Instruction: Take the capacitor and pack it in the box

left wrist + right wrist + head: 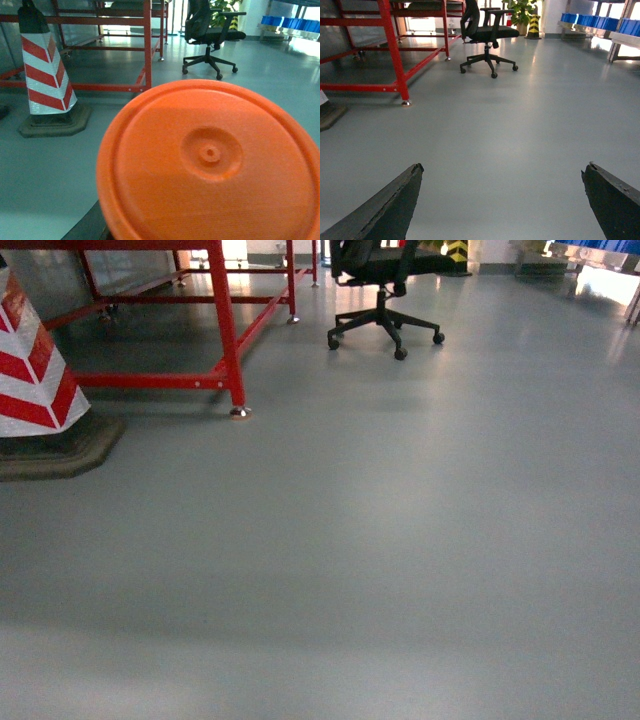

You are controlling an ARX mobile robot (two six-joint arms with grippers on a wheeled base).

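Right pincer (502, 200) spread wide over bare grey floor (520, 130) — left pincer holding orange disc (210, 160).

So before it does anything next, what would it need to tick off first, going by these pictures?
1. Capacitor in sight: ok. The left wrist view shows it, orange and round.
2. Box in sight: not ok. The head view shows only grey floor, a red frame, a striped cone and an office chair.
3. Right pincer free to grasp: ok. Its jaws stand wide apart with only floor between them.
4. Left pincer state: holding the capacitor. An orange round disc fills most of the left wrist view.
5. Path ahead clear: ok nearby; the frame, cone and chair stand further off.
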